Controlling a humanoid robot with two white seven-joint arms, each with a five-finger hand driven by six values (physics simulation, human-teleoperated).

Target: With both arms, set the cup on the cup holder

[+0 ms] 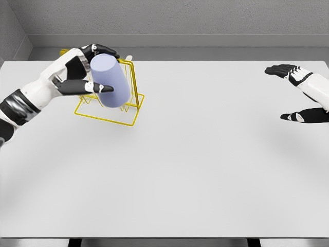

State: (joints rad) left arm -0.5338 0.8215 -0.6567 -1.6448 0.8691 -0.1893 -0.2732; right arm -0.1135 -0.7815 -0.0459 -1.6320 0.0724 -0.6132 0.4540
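A pale lavender cup is held tilted over the yellow wire cup holder at the table's far left. My left hand is shut on the cup, thumb across its near side and fingers over its top. The cup hides most of the holder's upright pegs; whether it rests on a peg cannot be told. My right hand hovers at the far right edge of the view, fingers spread and holding nothing, well away from the cup.
The white table spans the view, with a grey wall behind it. Its front edge runs along the bottom of the picture.
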